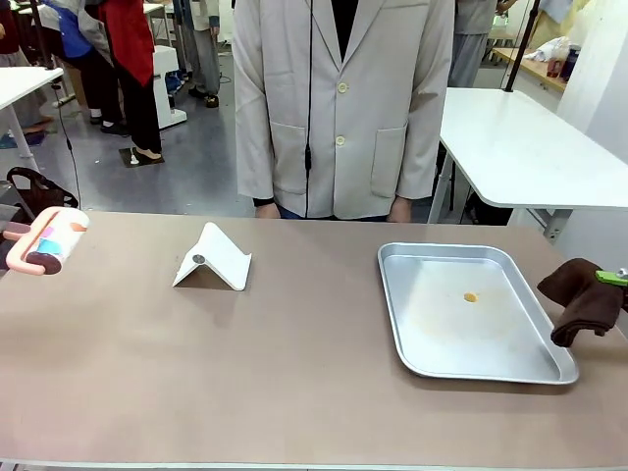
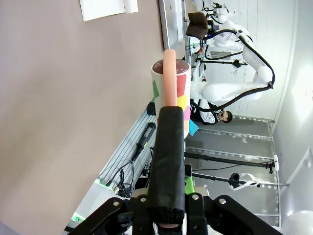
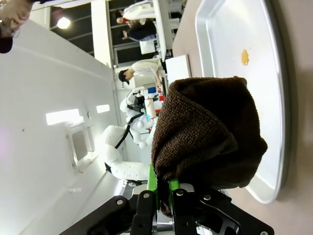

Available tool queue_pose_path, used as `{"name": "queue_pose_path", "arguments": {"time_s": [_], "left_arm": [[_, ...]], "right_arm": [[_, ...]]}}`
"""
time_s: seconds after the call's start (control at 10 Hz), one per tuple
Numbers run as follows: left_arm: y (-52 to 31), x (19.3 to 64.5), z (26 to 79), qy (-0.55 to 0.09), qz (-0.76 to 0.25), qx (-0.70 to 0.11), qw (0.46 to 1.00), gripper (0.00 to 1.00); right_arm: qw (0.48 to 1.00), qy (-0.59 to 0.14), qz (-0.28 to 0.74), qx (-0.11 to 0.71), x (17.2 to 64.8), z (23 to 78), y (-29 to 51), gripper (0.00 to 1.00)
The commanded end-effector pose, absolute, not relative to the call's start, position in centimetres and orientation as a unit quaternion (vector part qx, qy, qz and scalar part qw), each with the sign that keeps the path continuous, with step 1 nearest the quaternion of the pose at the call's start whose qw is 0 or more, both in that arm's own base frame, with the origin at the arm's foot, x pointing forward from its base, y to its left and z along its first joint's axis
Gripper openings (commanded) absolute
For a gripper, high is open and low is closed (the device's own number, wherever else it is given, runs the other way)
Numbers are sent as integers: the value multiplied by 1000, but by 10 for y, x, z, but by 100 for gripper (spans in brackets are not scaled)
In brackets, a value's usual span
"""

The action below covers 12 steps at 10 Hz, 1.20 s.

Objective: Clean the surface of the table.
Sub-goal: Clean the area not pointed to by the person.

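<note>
Clamped in left end effector (image 2: 168, 115): lint roller (image 1: 49, 243), by its pink handle, at left edge of taupe tabletop (image 1: 294, 373). Clamped in right end effector (image 3: 164, 188): brown cloth (image 1: 581, 299), just beside metal tray (image 1: 392, 294) on tabletop's right side. Left of tray, on tabletop: white folded stand (image 1: 214, 257).

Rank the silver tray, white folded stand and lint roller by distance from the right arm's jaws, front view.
1. Silver tray: right side of the table, just beside the brown cloth held in the right jaws.
2. White folded stand: left of centre.
3. Lint roller: far left edge, held in the left jaws.
</note>
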<state>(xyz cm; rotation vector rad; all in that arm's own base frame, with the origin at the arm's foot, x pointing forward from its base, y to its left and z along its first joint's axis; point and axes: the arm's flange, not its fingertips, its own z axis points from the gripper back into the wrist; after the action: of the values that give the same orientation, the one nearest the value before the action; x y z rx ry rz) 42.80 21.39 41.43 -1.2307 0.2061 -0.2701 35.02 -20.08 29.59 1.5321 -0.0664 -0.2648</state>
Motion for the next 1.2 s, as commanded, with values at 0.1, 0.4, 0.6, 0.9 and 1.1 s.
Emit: {"name": "queue_pose_path", "arguments": {"time_s": [0.1, 0.4, 0.6, 0.9, 1.1], "left_arm": [[213, 427, 418, 91, -128, -582, 798, 22], [213, 427, 418, 91, -128, -582, 798, 22], [213, 427, 418, 91, -128, -582, 798, 22], [213, 427, 418, 91, -128, -582, 798, 22], [213, 427, 418, 91, -128, -582, 798, 22]], "right_arm": [[723, -32, -124, 679, 356, 300, -191, 10], [792, -57, -125, 594, 388, 344, -152, 10], [841, -17, -128, 526, 412, 368, -128, 10], [896, 20, -144, 419, 452, 374, -93, 10], [921, 40, -155, 356, 474, 371, -82, 10]]}}
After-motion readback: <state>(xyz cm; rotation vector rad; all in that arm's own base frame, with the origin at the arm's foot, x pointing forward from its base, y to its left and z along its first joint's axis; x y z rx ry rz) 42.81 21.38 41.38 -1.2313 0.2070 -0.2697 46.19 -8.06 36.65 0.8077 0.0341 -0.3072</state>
